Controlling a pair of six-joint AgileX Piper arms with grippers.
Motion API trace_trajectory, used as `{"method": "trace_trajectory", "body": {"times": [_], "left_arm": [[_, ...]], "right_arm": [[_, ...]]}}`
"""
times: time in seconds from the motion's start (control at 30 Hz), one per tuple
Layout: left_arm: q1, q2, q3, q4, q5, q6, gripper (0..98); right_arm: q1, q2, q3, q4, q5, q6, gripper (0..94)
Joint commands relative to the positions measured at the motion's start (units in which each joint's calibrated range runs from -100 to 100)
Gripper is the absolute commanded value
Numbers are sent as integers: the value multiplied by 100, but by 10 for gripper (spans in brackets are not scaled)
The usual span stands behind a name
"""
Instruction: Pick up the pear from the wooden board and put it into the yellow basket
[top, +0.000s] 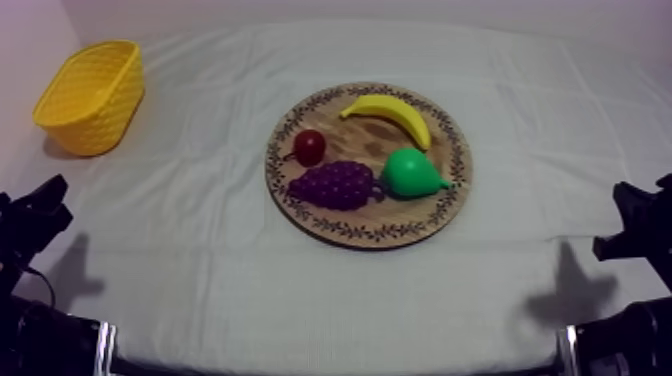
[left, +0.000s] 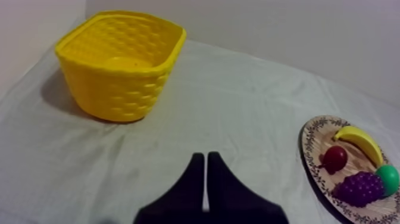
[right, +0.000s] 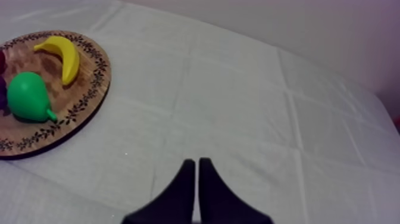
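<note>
Desk (top: 200, 255) under a grey-white cloth. The green pear (top: 412, 173) lies on its side on the right part of the round wooden board (top: 370, 236), just beside the bunch of grapes (top: 337, 185) and nearer the camera than the banana (top: 390, 113). A small red fruit (top: 309, 146) sits at the board's left. The yellow basket (top: 92, 95) stands upright at the desk's far left corner, well apart from the board. The left hand (left: 205, 157) and the right hand (right: 197, 162) each have their fingers pressed together into a narrow wedge, pinching nothing, high over the cloth at their own sides.
</note>
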Motion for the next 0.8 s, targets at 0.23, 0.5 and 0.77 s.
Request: {"method": "trace_trajectory", "body": {"times": [0.23,0.5,0.77], "left_arm": [[1,0,1,0,-1,-1,0],[-7,0,13,19,-61,-101,0],[244,886,-1268,-102,57,-438,0]], "right_arm": [[1,-1,-1,0,0,0,3],[1,-1,-1,0,0,0,3],[1,-1,-1,0,0,0,3]]}}
